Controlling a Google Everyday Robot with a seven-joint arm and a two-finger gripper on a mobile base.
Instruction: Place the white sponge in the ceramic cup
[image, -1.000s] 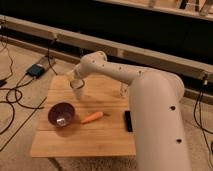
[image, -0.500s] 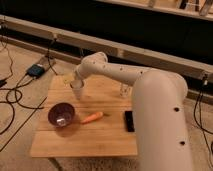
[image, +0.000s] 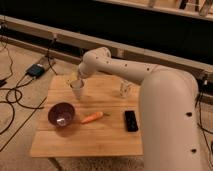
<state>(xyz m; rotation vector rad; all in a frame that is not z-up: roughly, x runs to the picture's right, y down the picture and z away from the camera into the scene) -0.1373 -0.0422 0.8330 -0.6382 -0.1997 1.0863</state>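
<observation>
The ceramic cup (image: 77, 90) stands upright on the wooden table (image: 100, 140) near its far left corner. My gripper (image: 75, 78) is at the end of the white arm (image: 125, 70), right above the cup's rim and slightly to its left. A small pale patch (image: 72, 77) shows at the gripper's tip; I cannot tell if it is the white sponge. No sponge lies anywhere on the table top.
A purple bowl (image: 61, 113) sits at the front left, with an orange carrot (image: 93, 118) to its right. A black remote-like bar (image: 130, 120) and a small pale shaker (image: 125, 89) stand further right. Cables and a box (image: 36, 70) lie on the floor at left.
The gripper has shifted slightly to the right, closer over the cup. Nothing on the table has moved.
</observation>
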